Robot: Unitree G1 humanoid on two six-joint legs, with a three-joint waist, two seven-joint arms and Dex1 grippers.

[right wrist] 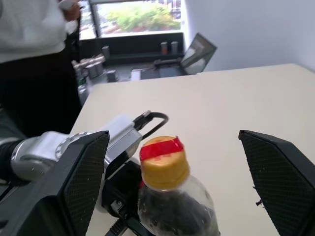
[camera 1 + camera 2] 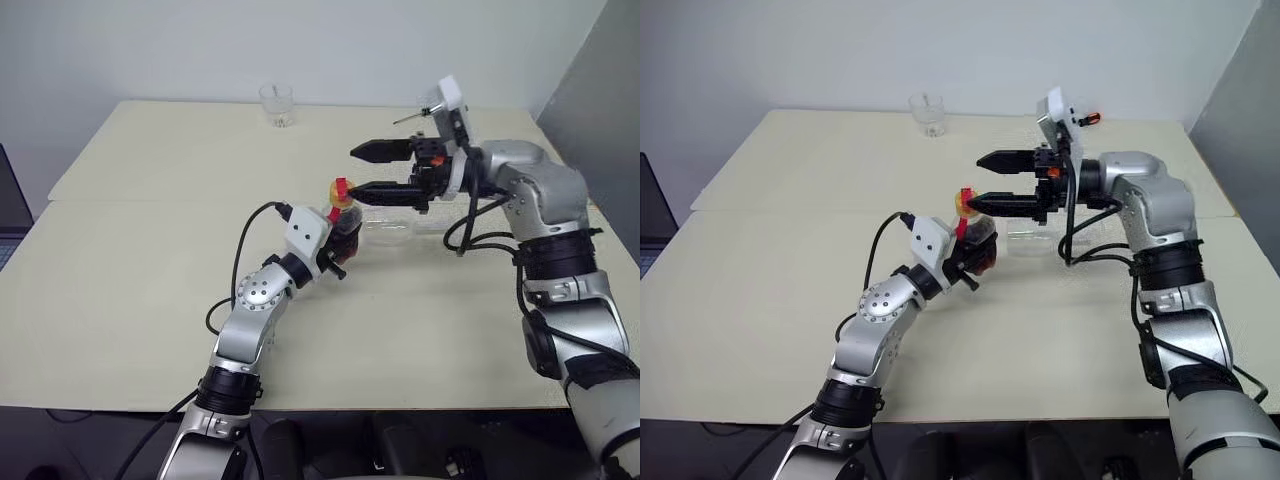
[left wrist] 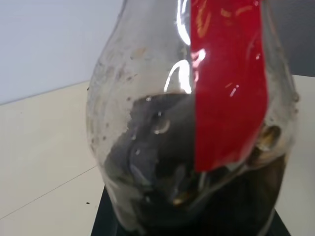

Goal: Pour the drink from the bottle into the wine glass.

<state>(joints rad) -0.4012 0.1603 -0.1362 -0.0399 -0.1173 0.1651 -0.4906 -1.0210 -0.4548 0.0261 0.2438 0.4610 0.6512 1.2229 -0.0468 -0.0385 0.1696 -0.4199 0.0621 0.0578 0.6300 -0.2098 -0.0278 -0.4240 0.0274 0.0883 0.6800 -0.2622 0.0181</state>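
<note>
My left gripper [image 2: 338,238] is shut on the bottle [image 2: 345,222], a small clear one with a red label strip [image 3: 229,83], held upright above the table. The dark drink [image 3: 162,162] fills its lower half. A yellow cap with red tape [image 1: 164,162] sits on its neck. My right gripper [image 2: 372,170] is open and points sideways at the cap, one finger [image 2: 382,150] above and one [image 2: 390,190] level with it. In the right wrist view the fingers stand apart on either side of the cap. A clear foot of the wine glass [image 2: 392,232] shows on the table beneath that gripper; its bowl is hidden.
A short clear tumbler [image 2: 277,104] stands near the far edge of the cream table [image 2: 140,260]. A person [image 1: 29,29] stands beyond the table's end in the right wrist view. Cables hang from both wrists.
</note>
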